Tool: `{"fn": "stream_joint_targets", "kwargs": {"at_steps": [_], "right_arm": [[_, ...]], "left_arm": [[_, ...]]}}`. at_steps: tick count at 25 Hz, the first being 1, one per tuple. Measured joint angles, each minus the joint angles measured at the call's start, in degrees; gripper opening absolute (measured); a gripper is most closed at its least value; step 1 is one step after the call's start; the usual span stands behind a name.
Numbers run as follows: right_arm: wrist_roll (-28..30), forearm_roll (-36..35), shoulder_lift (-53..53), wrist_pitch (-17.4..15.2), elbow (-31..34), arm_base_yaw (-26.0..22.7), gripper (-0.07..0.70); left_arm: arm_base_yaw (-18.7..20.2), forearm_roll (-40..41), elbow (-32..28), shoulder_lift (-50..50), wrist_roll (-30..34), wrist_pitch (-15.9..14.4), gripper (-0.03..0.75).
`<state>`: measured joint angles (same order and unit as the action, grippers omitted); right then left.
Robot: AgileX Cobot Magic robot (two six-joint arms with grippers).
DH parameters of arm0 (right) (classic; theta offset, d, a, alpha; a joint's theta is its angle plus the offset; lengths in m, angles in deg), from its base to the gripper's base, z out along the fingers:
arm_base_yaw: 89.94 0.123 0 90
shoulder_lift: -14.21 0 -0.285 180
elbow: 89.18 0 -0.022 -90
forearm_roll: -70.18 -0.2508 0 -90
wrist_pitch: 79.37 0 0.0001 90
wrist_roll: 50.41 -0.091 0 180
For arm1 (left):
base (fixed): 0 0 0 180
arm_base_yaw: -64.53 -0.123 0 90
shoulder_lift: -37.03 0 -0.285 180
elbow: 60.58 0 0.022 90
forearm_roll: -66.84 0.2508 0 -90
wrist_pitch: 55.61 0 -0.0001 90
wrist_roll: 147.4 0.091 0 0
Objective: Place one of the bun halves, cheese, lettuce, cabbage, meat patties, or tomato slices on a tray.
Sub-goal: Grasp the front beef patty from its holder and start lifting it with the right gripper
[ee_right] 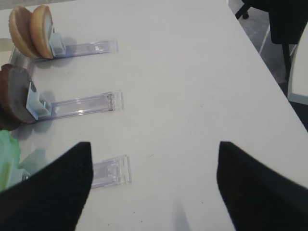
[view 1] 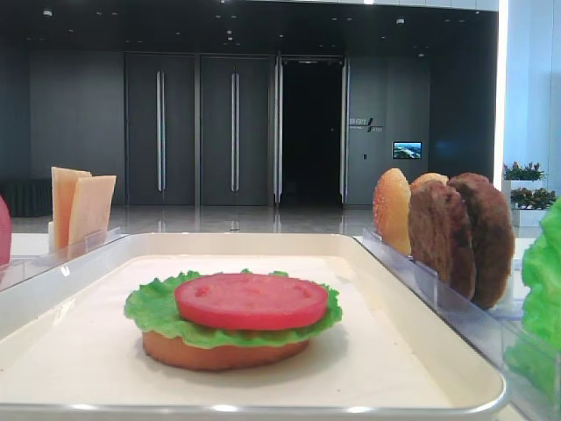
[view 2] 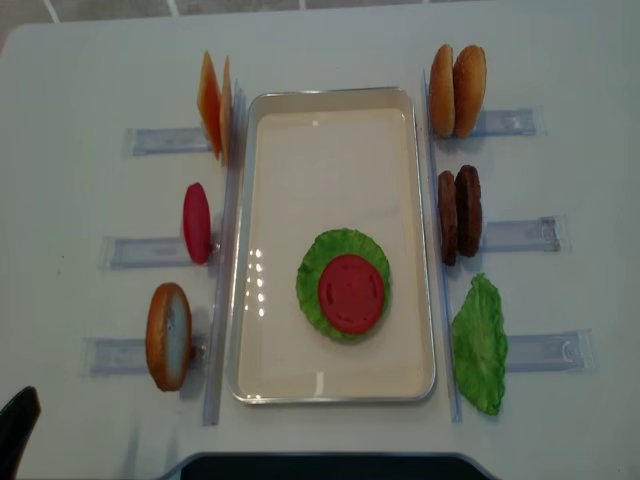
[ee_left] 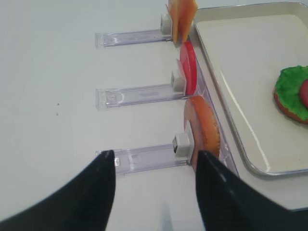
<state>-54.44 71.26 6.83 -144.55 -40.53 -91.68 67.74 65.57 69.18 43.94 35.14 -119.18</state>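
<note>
Left gripper point(ee_left: 151, 192): black fingers spread wide, nothing between them, hovering low over the white table point(ee_left: 48, 96) with a bun half point(ee_left: 204, 127) at its 1 o'clock, upright in a clear holder point(ee_left: 144, 159).
Right gripper point(ee_right: 151, 185): jaws likewise splayed and empty (only bare tabletop shows between the dark fingers); meat patties point(ee_right: 12, 98) at 10 o'clock, two more bun halves point(ee_right: 31, 30) beyond at 11.
Stack: tan flat bun base point(view 1: 219, 353), ruffled green lettuce point(view 2: 315, 290) over it, smooth red tomato slice point(view 2: 351, 293) on top, sitting at about 5 o'clock from the middle of the tray point(view 2: 330, 150).
Tray: cream-white, shallow, rounded corners, raised glossy rim.
Step in hand: my judgement is a pause between placements, both arms drawn back, the next ingredient not yet chosen.
Next move: probably a patty or cheese; it calls for reaching to a holder, closing across a thin upright disc's faces, lifting it clear, and laying it flat on the stack.
Left row, far: spare tomato slice point(view 2: 196, 223) at 9 o'clock of the tray, thin straight-edged cheese point(view 2: 214, 105) at 10.
Right row: grainy dark patties at 3 o'clock, frilly loose lettuce leaf point(view 2: 480, 345) at 4, sesame-speckled domes at 1.
</note>
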Motion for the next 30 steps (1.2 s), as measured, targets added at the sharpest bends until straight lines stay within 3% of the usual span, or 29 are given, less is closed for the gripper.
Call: {"fn": "stream_joint_targets", "kwargs": {"at_steps": [30], "right_arm": [[0.05,0.00,0.00,0.00,0.00,0.00,0.539]], "left_arm": [[0.00,0.24,0.00,0.00,0.00,0.00,0.410]]}}
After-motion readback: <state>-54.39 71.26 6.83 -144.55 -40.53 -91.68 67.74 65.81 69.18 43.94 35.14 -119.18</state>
